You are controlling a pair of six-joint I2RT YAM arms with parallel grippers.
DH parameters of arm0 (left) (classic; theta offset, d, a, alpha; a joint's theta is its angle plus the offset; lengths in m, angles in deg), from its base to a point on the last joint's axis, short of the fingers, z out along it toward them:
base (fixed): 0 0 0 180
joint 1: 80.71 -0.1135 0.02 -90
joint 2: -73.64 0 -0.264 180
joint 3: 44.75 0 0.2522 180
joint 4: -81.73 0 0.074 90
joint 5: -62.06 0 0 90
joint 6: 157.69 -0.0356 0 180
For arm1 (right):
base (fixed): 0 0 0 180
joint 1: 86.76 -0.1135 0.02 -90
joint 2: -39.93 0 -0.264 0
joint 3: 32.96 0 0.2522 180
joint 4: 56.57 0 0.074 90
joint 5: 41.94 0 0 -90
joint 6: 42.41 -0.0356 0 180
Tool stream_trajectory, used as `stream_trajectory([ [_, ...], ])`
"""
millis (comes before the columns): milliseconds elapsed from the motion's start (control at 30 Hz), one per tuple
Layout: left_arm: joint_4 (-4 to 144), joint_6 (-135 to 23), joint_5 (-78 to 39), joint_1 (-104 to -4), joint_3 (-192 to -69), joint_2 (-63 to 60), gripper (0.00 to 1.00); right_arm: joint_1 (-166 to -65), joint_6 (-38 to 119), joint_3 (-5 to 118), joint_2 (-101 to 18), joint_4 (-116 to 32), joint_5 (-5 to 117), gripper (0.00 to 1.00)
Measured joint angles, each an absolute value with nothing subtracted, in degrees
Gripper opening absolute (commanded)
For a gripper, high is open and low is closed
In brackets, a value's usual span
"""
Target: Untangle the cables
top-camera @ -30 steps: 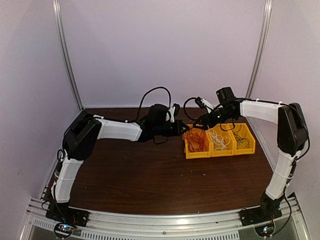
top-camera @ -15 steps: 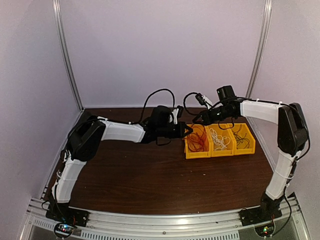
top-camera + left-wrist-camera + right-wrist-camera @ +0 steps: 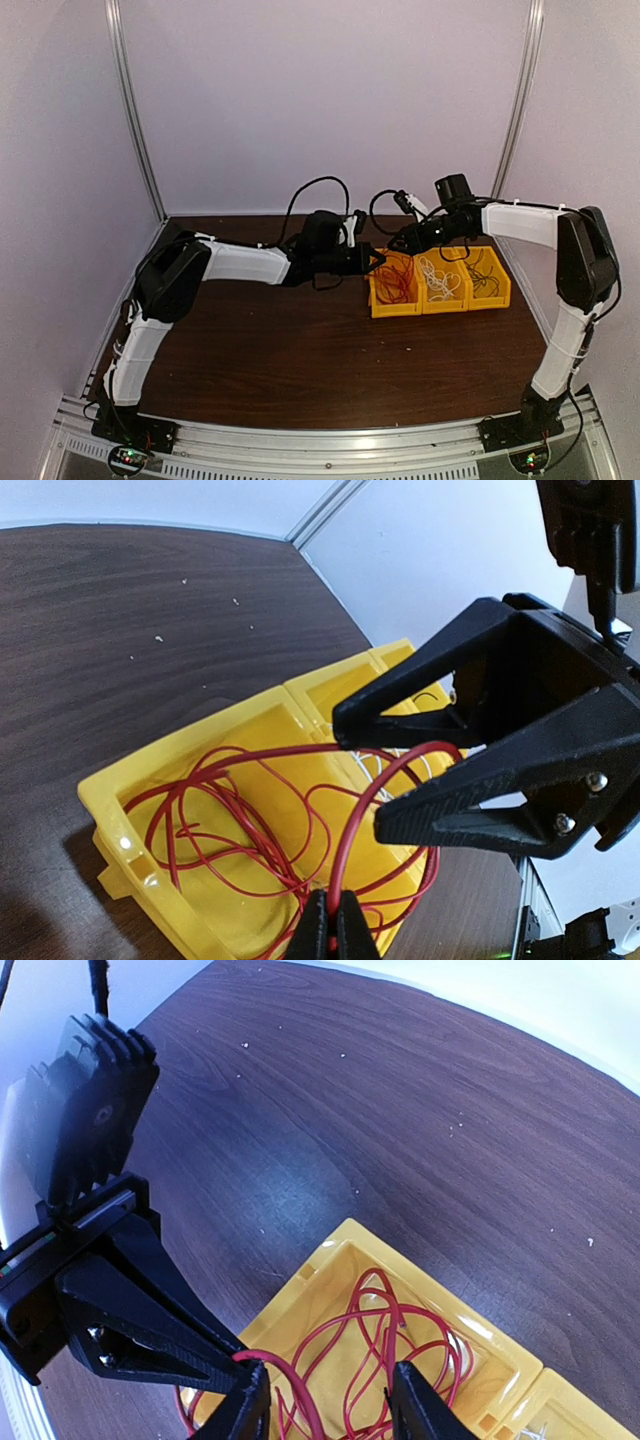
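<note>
my left claw [image 3: 331, 930], pinching the red cable [image 3: 344, 840], has advanced to the bin [image 3: 200, 735]; my right claw [image 3: 328, 1405], open, straddles the loop: untangling is still under way.

Pale walls [image 3: 320, 100], dark wooden table [image 3: 290, 350]

A thin red looped wire [image 3: 250, 820], a thin white wire [image 3: 440, 282] and a thin black wire [image 3: 485, 279] are shown against glossy yellow plastic bins [image 3: 440, 307]. The wooden tabletop [image 3: 120, 610] is grained dark brown.
</note>
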State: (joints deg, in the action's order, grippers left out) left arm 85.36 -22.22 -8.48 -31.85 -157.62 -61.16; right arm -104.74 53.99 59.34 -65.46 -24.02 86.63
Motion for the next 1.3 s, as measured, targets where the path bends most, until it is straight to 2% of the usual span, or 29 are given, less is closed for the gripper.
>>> stream_trajectory([
  [133, 85.38, -22.29, -8.48, -31.85, -157.62, -61.16, 0.0, -104.72, 53.83, 59.14, -65.19, -23.82, 85.93, 0.45],
  [300, 85.4, -22.46, -8.48, -31.85, -157.62, -61.16, 0.0, -104.61, 53.4, 59.14, -65.19, -22.77, 86.41, 0.21],
  [333, 85.4, -22.48, -8.48, -31.85, -157.62, -61.16, 0.0, -104.52, 53.53, 59.14, -65.19, -22.71, 86.87, 0.19],
  [567, 85.49, -22.46, -8.48, -31.85, -157.64, -61.46, 0.0, -104.35, 52.17, 58.4, -64.95, -23.82, 90.67, 0.19],
  [800, 85.45, -22.46, -8.48, -31.85, -158.01, -62.12, 0.0, -104.35, 51.63, 58.4, -64.21, -25.02, 91.18, 0.0],
  [933, 85.45, -22.46, -8.5, -31.85, -158.36, -62.12, 0.0, -104.33, 51.41, 58.4, -64.21, -25.55, 91.31, 0.0],
  [967, 85.45, -22.46, -8.5, -31.85, -158.38, -62.14, 0.04, -104.33, 51.45, 58.4, -64.21, -25.53, 91.22, 0.0],
  [1033, 85.45, -22.57, -8.52, -31.85, -158.38, -62.14, 0.34, -104.33, 51.87, 58.4, -64.21, -25.48, 90.15, 0.0],
  [1100, 85.31, -23.23, -8.72, -31.85, -158.4, -62.14, 0.54, -104.48, 52.87, 58.4, -64.21, -25.4, 87.55, 0.0],
  [1200, 84.68, -24.01, -9.81, -31.92, -157.44, -61.44, 0.65, -104.9, 55.52, 58.4, -64.21, -25.13, 81.54, 0.0],
  [1300, 84.09, -25.72, -11.76, -32.16, -152.24, -57.4, 0.68, -105.44, 58.1, 58.4, -64.21, -24.76, 75.92, 0.0],
])
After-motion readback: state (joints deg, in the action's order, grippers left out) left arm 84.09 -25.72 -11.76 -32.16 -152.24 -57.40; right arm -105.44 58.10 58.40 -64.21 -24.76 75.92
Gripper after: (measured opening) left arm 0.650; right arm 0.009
